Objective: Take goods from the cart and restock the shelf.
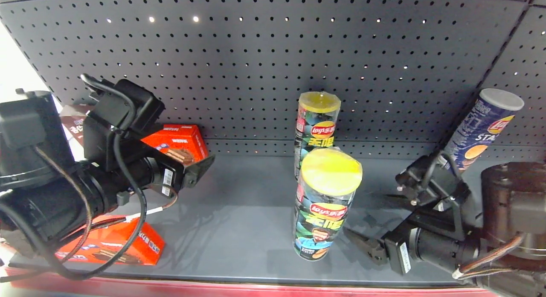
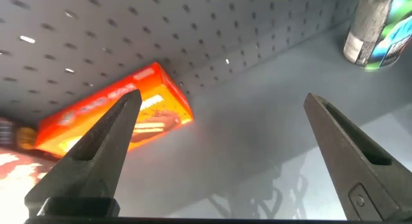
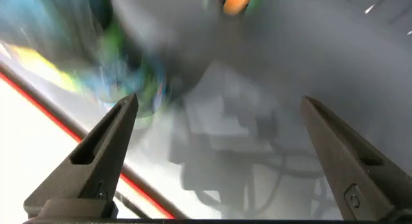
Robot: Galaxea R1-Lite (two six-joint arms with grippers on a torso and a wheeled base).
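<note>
Tall yellow-lidded crisp can (image 1: 324, 203) upright mid-frame; right gripper (image 3: 219, 102) gaping, empty, near its base: careless swing may topple it. Left gripper (image 2: 222, 95) likewise gaping, empty.

- pegboard (image 1: 256, 66): dark grey, dotted with even rows of small holes, a few of them bright white specks.
- shelf (image 1: 239, 211): plain mid grey, with a red strip along its front edge.
- front can (image 1: 324, 207): yellow lid; the body is a busy mix of black, blue and green, with a red and yellow badge.
- rear can (image 1: 316, 126): same yellow lid and the same pattern.
- blue can (image 1: 482, 130): dark blue with fine white print, a pale grey lid, a red and yellow badge and an orange chip picture.
- back box (image 1: 181, 143): orange-red, with brown wafers pictured.
- front box (image 1: 123, 246): orange-red, with brown wafers and white lettering.
- brown box (image 1: 74, 124): dark brown with white lettering.
- left end effector (image 2: 222, 98) and right end effector (image 3: 219, 100): dark grey.
</note>
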